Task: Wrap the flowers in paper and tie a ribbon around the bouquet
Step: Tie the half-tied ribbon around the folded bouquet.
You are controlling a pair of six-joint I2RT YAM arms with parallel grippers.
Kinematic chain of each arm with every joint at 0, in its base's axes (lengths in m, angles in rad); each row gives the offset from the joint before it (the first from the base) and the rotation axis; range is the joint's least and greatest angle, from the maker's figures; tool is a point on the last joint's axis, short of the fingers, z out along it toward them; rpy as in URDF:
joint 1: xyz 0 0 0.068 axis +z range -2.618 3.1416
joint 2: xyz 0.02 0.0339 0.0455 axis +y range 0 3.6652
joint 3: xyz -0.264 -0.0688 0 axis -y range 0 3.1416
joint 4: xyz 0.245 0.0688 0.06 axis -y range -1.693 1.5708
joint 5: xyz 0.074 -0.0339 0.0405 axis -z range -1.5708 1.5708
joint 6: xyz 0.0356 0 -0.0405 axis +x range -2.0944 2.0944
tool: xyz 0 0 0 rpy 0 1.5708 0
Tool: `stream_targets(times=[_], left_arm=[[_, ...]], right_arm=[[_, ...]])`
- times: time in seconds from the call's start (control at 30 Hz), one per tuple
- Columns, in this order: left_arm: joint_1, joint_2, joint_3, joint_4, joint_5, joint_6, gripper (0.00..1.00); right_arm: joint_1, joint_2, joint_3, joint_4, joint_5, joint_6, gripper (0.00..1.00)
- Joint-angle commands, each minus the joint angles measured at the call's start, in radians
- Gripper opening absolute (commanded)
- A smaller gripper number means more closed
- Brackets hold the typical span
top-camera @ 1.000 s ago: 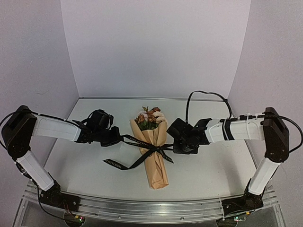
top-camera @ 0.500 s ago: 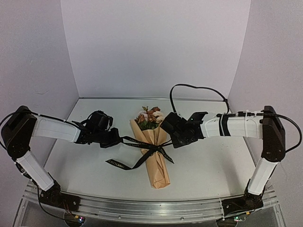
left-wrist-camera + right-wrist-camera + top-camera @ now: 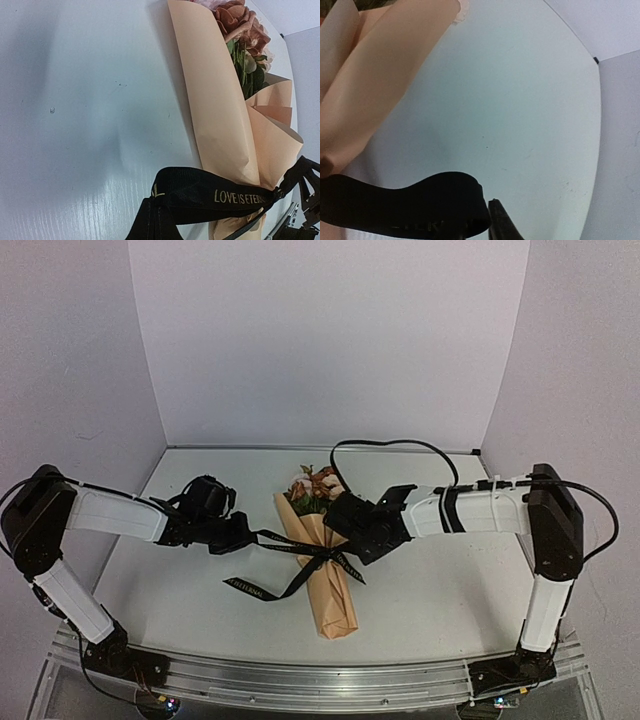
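Observation:
The bouquet lies in the middle of the table, a tan paper cone (image 3: 330,585) with the flowers (image 3: 315,487) showing at its far, wide end. The black ribbon (image 3: 290,540) is knotted around the cone's waist. My left gripper (image 3: 243,532) is shut on the ribbon's left end, and the lettered band (image 3: 210,192) runs taut from it to the paper (image 3: 220,110). My right gripper (image 3: 350,543) sits against the cone's right side, slightly open. There the ribbon loop (image 3: 410,200) lies beside one finger (image 3: 501,225) with a thin gap between them.
A loose ribbon tail (image 3: 255,588) lies on the white table (image 3: 450,590) left of the cone's narrow end. A black cable (image 3: 390,445) arches above the right arm. White walls stand close on three sides, and a metal rail (image 3: 320,675) runs along the near edge.
My right arm has swung left to the bouquet, slackening its ribbon end, and its jaws have parted a little. The left arm and the bouquet have stayed put.

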Motion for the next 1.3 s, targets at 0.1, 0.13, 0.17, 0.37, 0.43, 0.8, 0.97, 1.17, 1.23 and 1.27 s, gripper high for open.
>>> stream_targets(times=[0.1,0.13,0.17,0.37,0.43,0.8,0.97,1.17,1.23,1.27], left_arm=[[-0.001,-0.026,-0.012,0.055,0.071,0.004,0.0],[-0.007,-0.026,-0.011,0.055,0.076,0.005,0.0],[-0.011,-0.025,-0.01,0.054,0.081,0.005,0.0],[-0.026,-0.028,-0.016,0.048,0.09,0.001,0.0],[-0.027,-0.029,-0.016,0.044,0.091,0.002,0.0],[-0.027,-0.034,-0.009,0.032,0.08,0.0,0.0],[-0.027,-0.035,-0.003,0.021,0.077,0.004,0.0],[-0.026,-0.039,0.001,0.014,0.077,0.007,0.0],[-0.026,-0.039,0.0,0.011,0.076,0.007,0.0],[-0.026,-0.038,0.0,0.011,0.074,0.007,0.0]], right_arm=[[-0.005,-0.077,0.059,0.013,-0.341,0.194,0.38],[-0.005,-0.083,0.057,0.012,-0.354,0.23,0.38],[-0.005,-0.099,0.047,0.012,-0.357,0.276,0.38],[0.002,-0.244,-0.113,0.104,-0.396,0.362,0.4],[0.015,-0.265,-0.149,0.154,-0.435,0.331,0.4],[0.059,-0.088,-0.051,0.217,-0.476,0.235,0.32],[0.056,-0.027,-0.033,0.22,-0.423,0.238,0.35],[0.03,-0.043,-0.099,0.277,-0.383,0.257,0.36],[0.03,-0.056,-0.109,0.286,-0.379,0.253,0.36],[0.03,-0.058,-0.111,0.286,-0.376,0.251,0.36]])
